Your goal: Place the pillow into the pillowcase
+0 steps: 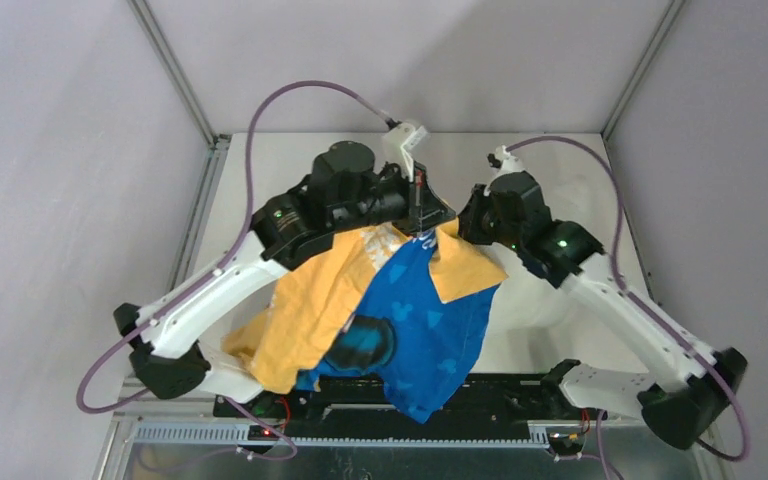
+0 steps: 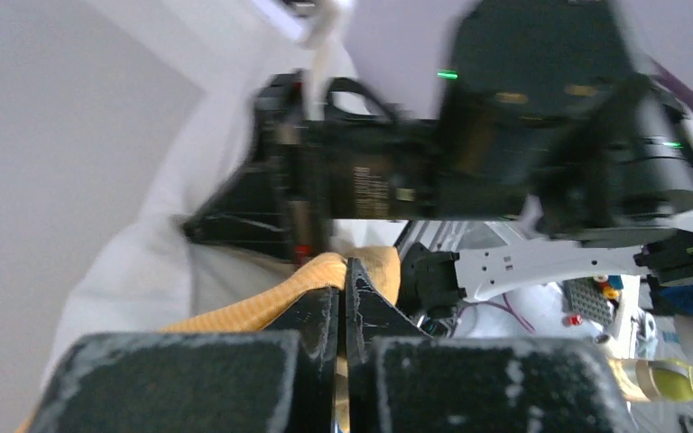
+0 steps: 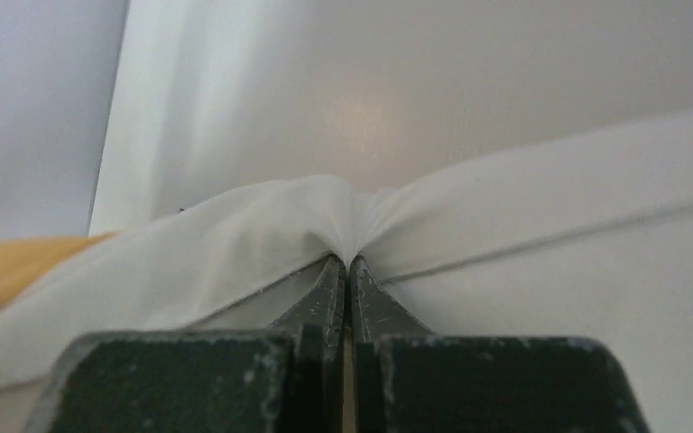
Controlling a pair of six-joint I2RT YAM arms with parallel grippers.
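The left gripper (image 2: 344, 275) is pressed together on a fold of the pillowcase's (image 1: 400, 300) orange-yellow fabric and holds it lifted over the middle of the surface (image 1: 290, 160). The sack's yellow and blue faces drape down toward the near edge. The right gripper (image 3: 346, 266) pinches a bunch of the pillowcase's white inner side

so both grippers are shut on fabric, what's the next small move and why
Probably ease the right gripper, shut on a pinch of the pillowcase's white inner side, toward the left gripper, which holds up the orange edge of the pillowcase. Both grippers hold the case, so this should bring the pinched part closer to that held edge.
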